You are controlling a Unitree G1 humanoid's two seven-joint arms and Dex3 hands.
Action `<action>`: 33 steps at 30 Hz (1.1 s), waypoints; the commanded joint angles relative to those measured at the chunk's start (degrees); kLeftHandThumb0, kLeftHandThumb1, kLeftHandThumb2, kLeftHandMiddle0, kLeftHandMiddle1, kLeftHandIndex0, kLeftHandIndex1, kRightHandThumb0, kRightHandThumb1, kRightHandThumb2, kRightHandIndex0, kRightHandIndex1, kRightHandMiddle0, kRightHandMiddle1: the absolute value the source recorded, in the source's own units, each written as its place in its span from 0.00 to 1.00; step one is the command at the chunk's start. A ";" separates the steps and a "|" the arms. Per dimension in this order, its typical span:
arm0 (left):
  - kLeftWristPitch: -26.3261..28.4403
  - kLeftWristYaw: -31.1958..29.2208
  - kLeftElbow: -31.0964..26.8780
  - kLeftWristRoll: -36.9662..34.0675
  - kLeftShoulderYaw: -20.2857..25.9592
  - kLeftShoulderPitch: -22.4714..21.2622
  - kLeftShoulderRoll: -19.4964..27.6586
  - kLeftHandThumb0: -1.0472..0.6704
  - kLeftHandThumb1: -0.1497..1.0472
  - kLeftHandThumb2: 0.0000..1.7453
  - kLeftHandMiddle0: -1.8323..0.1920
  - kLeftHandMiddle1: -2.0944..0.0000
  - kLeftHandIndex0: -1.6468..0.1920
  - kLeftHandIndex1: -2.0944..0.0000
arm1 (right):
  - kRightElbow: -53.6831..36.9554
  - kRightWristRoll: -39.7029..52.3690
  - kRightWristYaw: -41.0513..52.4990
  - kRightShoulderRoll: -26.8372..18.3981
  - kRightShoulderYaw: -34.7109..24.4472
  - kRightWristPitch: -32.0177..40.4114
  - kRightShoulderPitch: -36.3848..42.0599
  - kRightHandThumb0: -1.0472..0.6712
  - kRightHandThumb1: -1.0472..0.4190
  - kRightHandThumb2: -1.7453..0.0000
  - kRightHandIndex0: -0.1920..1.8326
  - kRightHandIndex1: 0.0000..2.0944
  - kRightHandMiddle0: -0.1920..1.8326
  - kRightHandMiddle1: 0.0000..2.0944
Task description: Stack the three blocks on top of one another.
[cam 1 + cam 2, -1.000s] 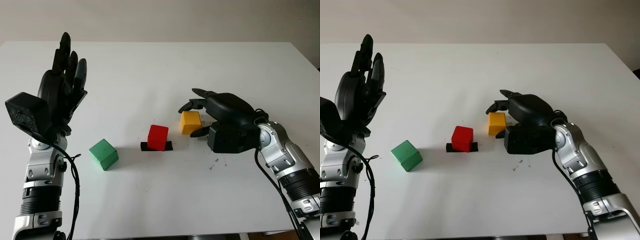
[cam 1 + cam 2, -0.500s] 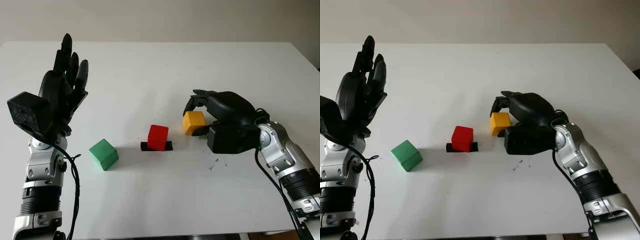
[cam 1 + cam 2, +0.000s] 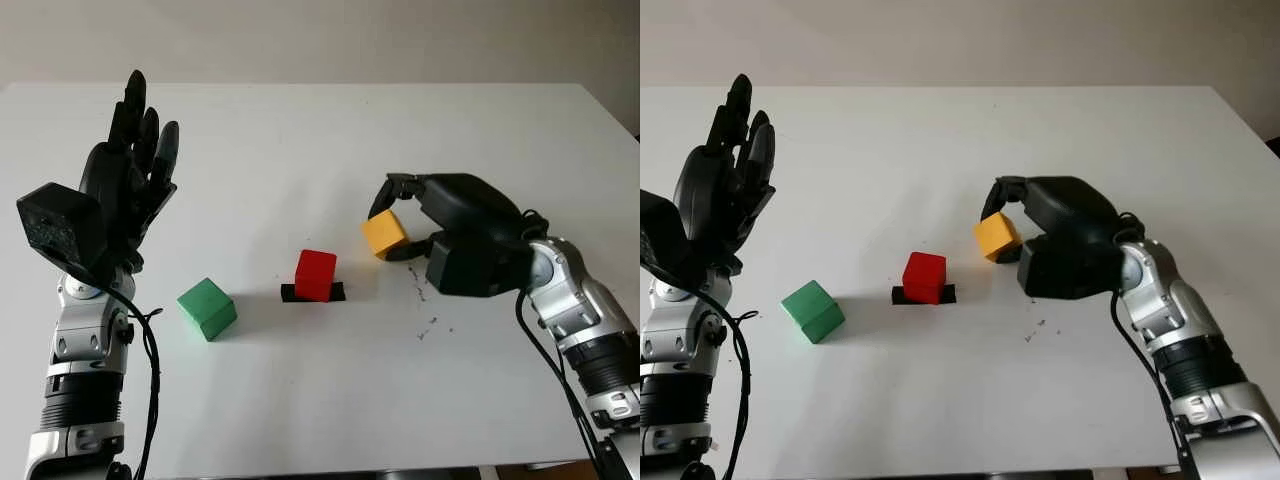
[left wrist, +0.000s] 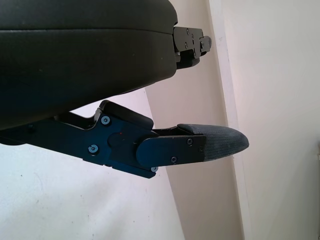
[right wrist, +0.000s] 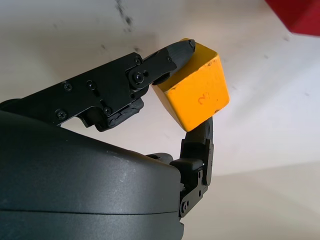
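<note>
Blocks: three on white table (image 3: 300,130), none stacked yet.
Left hand (image 3: 125,190) raised at left side, open, idle, well apart from blocks.
Right hand (image 3: 400,215) pinching yellow block (image 3: 384,234), tilted, apparently lifted clear of table, just right of red block; likely for carrying over.
Red block (image 3: 316,274) at centre on black marker (image 3: 337,292), probable stack base.
Green block (image 3: 207,308) left of red, untouched.

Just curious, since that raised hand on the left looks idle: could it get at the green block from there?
Probably yes. The left hand is open, raised above the table, and the green block sits alone nearby with nothing around it.
</note>
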 commanded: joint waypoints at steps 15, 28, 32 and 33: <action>-0.73 0.98 -1.76 0.56 -0.76 0.82 -1.46 0.21 1.00 0.27 0.94 0.98 0.93 0.97 | -0.05 7.10 12.79 0.64 1.14 -8.11 -13.28 0.38 0.07 0.97 0.24 0.03 0.32 0.62; -0.42 1.37 -2.67 0.96 -1.01 1.18 -1.40 0.20 1.00 0.27 0.95 0.97 0.94 0.98 | 11.24 18.42 25.21 7.54 1.67 -7.80 -15.53 0.32 0.08 0.97 0.22 0.02 0.33 0.66; 0.01 1.59 -3.05 1.26 -1.12 1.16 -1.30 0.20 1.00 0.27 0.95 0.97 0.94 0.98 | 13.10 19.13 27.46 8.80 1.76 -7.62 -16.14 0.30 0.09 0.97 0.23 0.02 0.34 0.67; 0.10 1.64 -3.13 1.25 -1.12 1.16 -1.32 0.20 1.00 0.27 0.95 0.97 0.94 0.98 | 13.47 19.32 28.08 9.07 1.77 -7.28 -16.30 0.29 0.09 0.97 0.23 0.02 0.34 0.67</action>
